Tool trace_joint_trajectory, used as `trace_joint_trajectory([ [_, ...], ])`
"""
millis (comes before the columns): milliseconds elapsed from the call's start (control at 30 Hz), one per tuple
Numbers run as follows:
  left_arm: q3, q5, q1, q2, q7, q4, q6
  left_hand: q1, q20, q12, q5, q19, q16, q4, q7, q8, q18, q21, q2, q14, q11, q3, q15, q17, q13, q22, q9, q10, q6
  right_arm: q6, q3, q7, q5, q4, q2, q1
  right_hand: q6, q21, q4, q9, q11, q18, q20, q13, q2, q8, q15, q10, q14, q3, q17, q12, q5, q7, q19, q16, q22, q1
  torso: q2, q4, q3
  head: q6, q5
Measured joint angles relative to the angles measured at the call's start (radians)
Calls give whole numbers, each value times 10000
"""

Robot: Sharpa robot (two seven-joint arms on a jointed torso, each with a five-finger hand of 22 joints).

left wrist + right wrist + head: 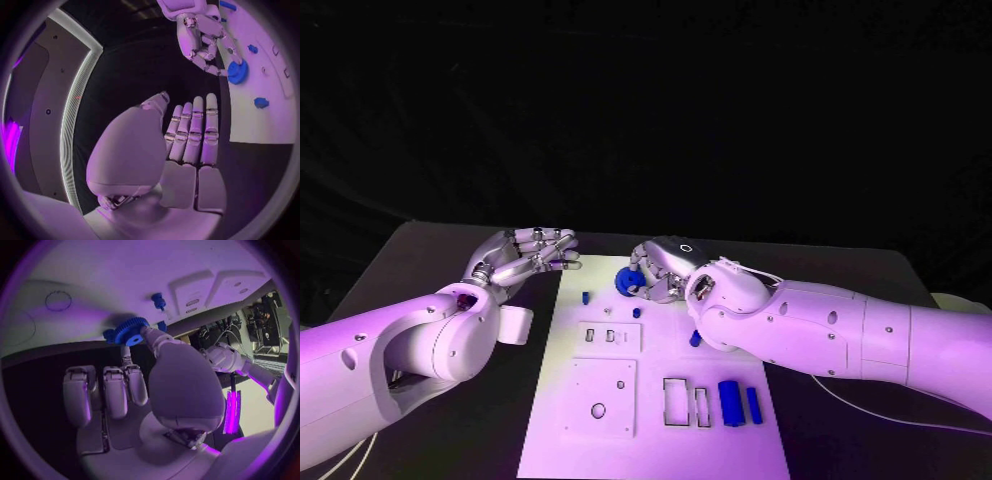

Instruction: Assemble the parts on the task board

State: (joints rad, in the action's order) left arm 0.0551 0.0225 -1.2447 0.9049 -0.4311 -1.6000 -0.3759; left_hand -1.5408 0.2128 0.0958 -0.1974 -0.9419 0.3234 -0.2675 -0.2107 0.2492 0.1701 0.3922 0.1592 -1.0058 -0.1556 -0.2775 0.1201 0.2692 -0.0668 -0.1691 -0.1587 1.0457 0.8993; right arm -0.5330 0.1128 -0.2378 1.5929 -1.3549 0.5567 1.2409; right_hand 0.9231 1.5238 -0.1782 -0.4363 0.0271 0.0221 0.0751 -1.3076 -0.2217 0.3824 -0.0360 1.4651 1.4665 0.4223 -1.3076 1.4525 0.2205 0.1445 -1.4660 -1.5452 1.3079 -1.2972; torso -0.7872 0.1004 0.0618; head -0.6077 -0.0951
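At the far end of the task board (661,440), the right hand (664,268) pinches a blue gear (629,282) between thumb and a finger, just above the white plate. The left hand (524,255) hovers over the black worktop (430,260) left of the board, fingers close together, holding nothing

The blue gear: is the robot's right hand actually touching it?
Touching. The right wrist view shows the right hand with a fingertip on the blue gear.

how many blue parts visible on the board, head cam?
6: gear at the right hand, a peg left of it, small pieces and mid-board, two bars near edge. Arm may hide more.
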Motion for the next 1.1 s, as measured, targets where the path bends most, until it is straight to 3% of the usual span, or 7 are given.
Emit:
trace_joint_trajectory([
  [267, 0, 0, 0, -5, 15, 4, 6, 0, 0, 0, 0, 0, 0, 0, -37, 0, 0, 40, 0, 37, 0, 0, -37, -1, 0, -10, -9, 0, -37, 126, 11, 0, 0, 247, -139, -35, -15, 0, -43, -68, 0, 0, 0, 1, 18, -39, 0, 0, 0, 42, 1, -51, -105, -16, 0, 0, -1, 43, 0, -6, -1, -21, 11],
  [367, 0, 0, 0, -6, 22, 10, 8, 0, 0, 0, 0, 0, 0, 0, -36, 0, 0, 40, 0, 37, 0, 0, -36, -1, 0, -9, -9, 0, -37, 170, 21, 7, -4, 344, -191, -47, -161, 0, -102, -120, 71, 0, 0, 1, -40, -262, 4, -73, -4, 68, 1, -300, -276, -188, 0, 0, -2, 178, 0, -6, -1, -22, -2],
  [400, 0, 0, 0, -6, 23, 10, 8, 0, 0, 0, 0, 1, 0, 0, -36, 0, 0, 40, 0, 37, 0, 0, -37, -1, 0, -9, -9, 0, -37, 186, 29, 13, -10, 374, -204, -53, -383, 0, -145, -110, 184, -1, 0, 1, -74, -432, 81, -186, 0, 57, 1, -466, -411, -178, 0, 0, -2, 212, 0, -6, -1, -22, -4],
  [467, 0, 0, 0, -8, 27, 13, 10, 0, 0, 0, 0, 0, 0, 0, -37, 0, 0, 39, 0, 37, 0, 0, -36, -1, 0, -9, -8, 0, -37, 216, 37, 21, -25, 430, -226, -68, -900, 0, -259, 56, 355, 0, 120, 1, 22, -821, 258, -357, -1, 17, 1, -686, -638, 38, 0, 1, -2, 305, 0, -7, -1, -21, -9],
  [600, 0, 0, 0, -14, 36, 23, 14, 0, 1, 0, 0, 0, 0, 0, -36, 0, 0, 40, 0, 37, 0, 0, -36, 9, 0, -9, -8, 0, -37, 268, 36, 61, -77, 482, -255, -68, -1089, -41, -431, 132, 411, -1, 194, 1, -18, -1044, 308, -414, 17, -154, 1, -740, -675, 164, -9, 1, -3, 395, -2, -6, -1, -15, -23],
  [767, 0, 0, 0, -16, 54, 31, 17, -39, 0, -59, 0, 1, -42, 28, -73, -38, 0, 39, 39, 40, -36, -28, -33, 19, 0, -18, -8, -37, -73, 381, 35, 164, -203, 478, -242, -65, -1090, -41, -1052, 122, 446, 2, 327, 2, 307, -1203, 342, -449, -19, -775, 1, -740, -835, 165, 0, 1, -3, 1167, -2, -2, -1, -13, -18],
  [1100, 0, 0, 0, -7, 85, 42, 17, -39, 1, -61, 0, 1, -42, 28, -72, -38, 0, 77, 39, 72, -36, -28, -1, 19, 0, -17, -7, -37, -73, 628, 46, 347, -420, 443, -120, -65, -800, -41, -1146, 67, 457, 1, 326, 2, 576, -1209, 342, -389, -19, -869, 2, -659, -788, 130, 0, 1, -4, 1436, -2, -6, -8, -16, -8],
])
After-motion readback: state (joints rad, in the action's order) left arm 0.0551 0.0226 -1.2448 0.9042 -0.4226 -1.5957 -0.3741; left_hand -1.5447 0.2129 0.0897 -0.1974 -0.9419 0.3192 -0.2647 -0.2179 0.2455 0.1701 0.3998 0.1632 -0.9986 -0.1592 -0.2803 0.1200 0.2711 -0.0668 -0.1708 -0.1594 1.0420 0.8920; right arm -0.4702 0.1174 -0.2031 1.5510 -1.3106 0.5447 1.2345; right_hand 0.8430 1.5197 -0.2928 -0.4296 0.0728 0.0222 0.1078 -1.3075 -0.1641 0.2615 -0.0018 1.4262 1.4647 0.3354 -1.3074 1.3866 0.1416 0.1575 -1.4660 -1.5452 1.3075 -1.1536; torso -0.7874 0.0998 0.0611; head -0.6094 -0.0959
